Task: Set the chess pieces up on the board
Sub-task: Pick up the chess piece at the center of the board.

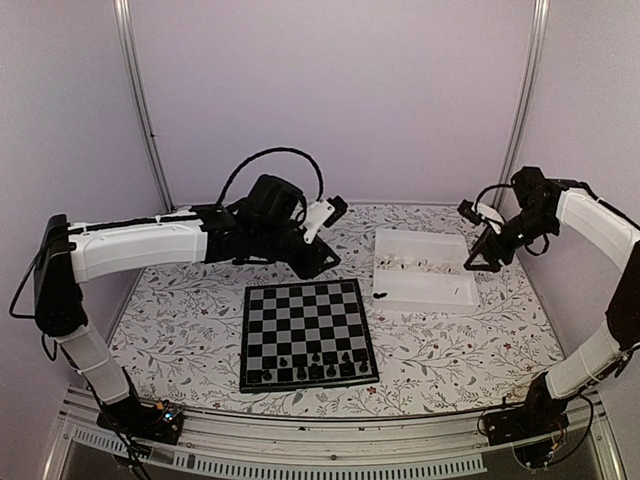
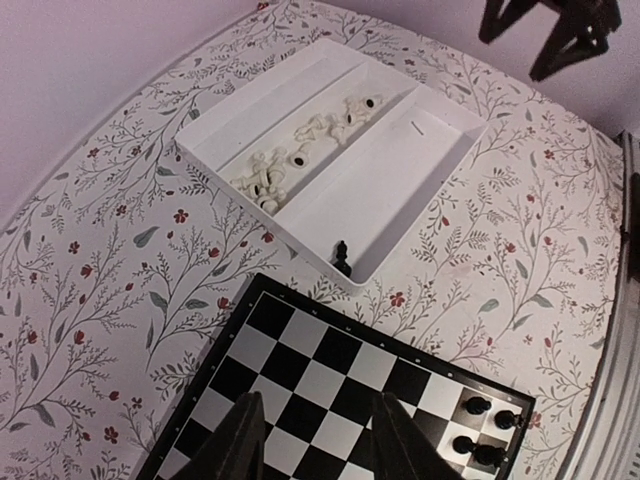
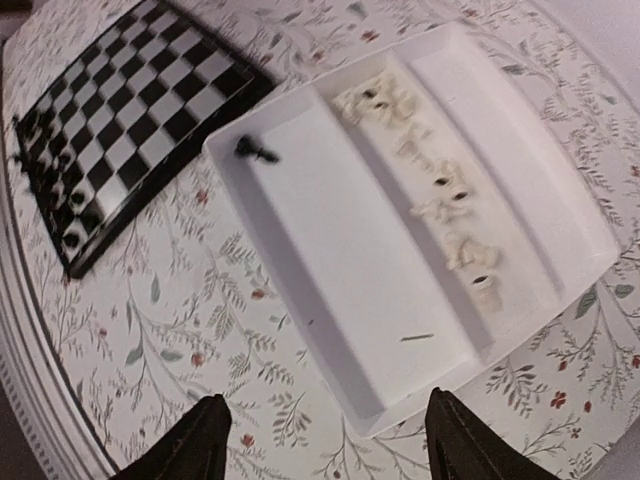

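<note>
**Lone black piece [image 1: 380, 295] in the corner of the tray [image 1: 430, 290] nearest the board [image 1: 300, 310].**
It sits just ahead of the left gripper [image 2: 315, 440], farther from the right gripper [image 3: 330, 450]; both hang open, empty.

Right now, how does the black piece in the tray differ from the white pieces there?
The black piece is dark and alone; the white pieces are pale, a scattered row. The black piece sits in the wide compartment nearest the board; the white pieces lie in the narrow middle one. Both are in the tray, not on the board.
</note>
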`<state>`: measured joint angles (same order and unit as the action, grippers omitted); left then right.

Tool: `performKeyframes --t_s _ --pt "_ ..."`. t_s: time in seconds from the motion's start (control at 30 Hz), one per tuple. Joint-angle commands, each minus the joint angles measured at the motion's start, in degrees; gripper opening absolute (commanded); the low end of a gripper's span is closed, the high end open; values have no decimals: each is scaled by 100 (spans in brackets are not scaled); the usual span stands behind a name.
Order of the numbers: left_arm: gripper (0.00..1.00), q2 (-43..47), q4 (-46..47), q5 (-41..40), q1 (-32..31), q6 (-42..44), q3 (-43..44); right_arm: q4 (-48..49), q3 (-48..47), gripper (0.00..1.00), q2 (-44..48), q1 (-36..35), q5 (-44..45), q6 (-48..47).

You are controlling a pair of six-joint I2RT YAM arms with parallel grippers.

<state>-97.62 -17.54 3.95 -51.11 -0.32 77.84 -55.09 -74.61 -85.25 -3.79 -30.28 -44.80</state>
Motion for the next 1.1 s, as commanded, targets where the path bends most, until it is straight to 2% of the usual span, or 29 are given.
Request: performKeyframes --t_s 0.0,0.2,0.53,0.7,0.9,1.07 --pt "39 229 113 59 -23 308 -159 -2165 1202 63 288 -13 566 -1849" --pt "40 389 322 -32 -22 312 -508 -2193 2718 58 895 -5 1434 -2158" --pt "40 856 788 -242 -26 232 -1435 -1838 2983 47 549 15 1957 -2103" --pt "40 974 816 -377 -26 252 -1642 -1874 3102 39 262 -43 1989 -2591" --pt "40 842 791 -682 49 412 -1669 -1959 3222 37 42 -105 1957 -3256" --pt "40 563 702 -759 133 446 -1492 -1872 3351 34 97 -150 2267 -3874"
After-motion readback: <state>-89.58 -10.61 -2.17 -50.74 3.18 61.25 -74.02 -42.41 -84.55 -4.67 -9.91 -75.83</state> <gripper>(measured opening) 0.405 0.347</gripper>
